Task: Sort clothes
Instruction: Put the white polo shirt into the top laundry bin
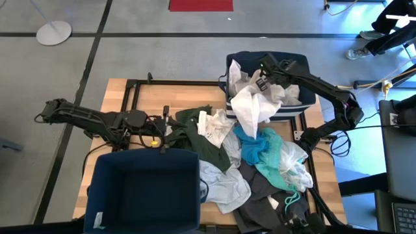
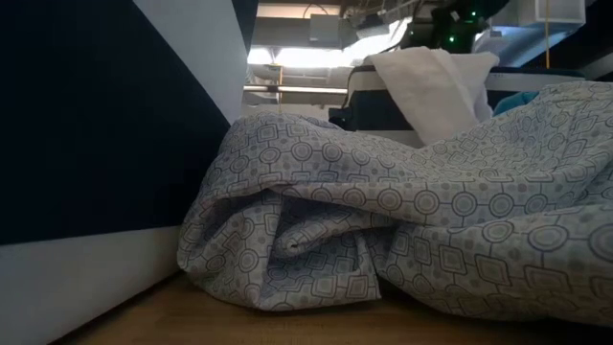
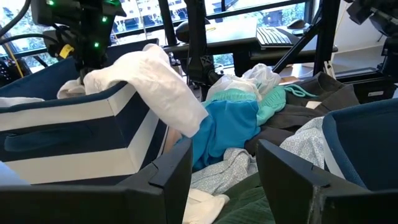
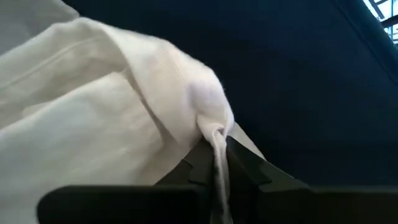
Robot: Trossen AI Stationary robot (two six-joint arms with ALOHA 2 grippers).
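The right claw point(image 1: 262, 83) is clenched on a white garment point(image 1: 250, 109) over the far navy bin point(image 1: 305, 104); the cloth drapes over the bin's near rim, its long axis running toward the heap of clothes point(image 1: 260, 162) on the wooden worktop point(image 1: 149, 97). The left claw point(image 1: 162, 133) rests released beside a dark olive green garment point(image 1: 205, 140). Two navy bins show; the near navy bin point(image 1: 143, 192) stands at the front. Grey floor surrounds the worktop.
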